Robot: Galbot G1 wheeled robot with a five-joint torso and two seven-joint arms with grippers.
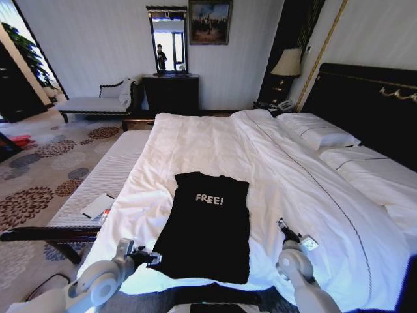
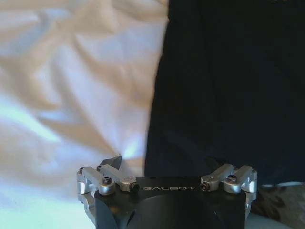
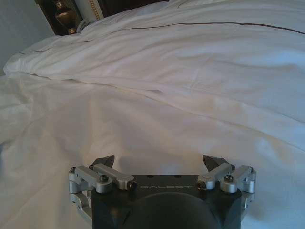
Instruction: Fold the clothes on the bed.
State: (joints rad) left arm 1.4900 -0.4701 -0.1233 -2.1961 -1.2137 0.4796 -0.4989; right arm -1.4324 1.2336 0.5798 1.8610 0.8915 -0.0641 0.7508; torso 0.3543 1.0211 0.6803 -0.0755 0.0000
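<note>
T-shirt [image 1: 207, 228] job, but biggest item first: the bed [image 1: 273, 169] fills most of my head view, white duvet [image 1: 195, 143] spread flat, two pillows [image 1: 322, 134] stacked toward the dark headboard [image 1: 371, 98] on my right. Pale striped bench [image 1: 98, 189] runs along the bed's left side with a small white card or pad [image 1: 98, 205] lying on it. Patterned carpet [image 1: 45, 169] beyond that; chaise [image 1: 98, 101], dark dresser [image 1: 171, 91] with mirror, and a bedside lamp [image 1: 287, 63] at the far wall. The black T-shirt lies flat on the duvet near the foot of the bed, roughly centred between my two arms, white "FREE!" lettering [image 1: 209, 199] facing up, sleeves look tucked in so it reads as a long rectangle, hem end closest to me. Left gripper [image 1: 151, 257] is at the shirt's near left corner, touching or just above the hem edge; in the left wrist view its fingers [image 2: 114, 162] are spread wide, one tip over the white duvet right beside the black fabric edge, the other lost against the dark cloth, nothing gripped. Right gripper [image 1: 284, 226] hovers over bare duvet just right of the shirt, apart from it; right wrist view shows its fingers [image 3: 106, 161] wide apart, holding nothing.
</note>
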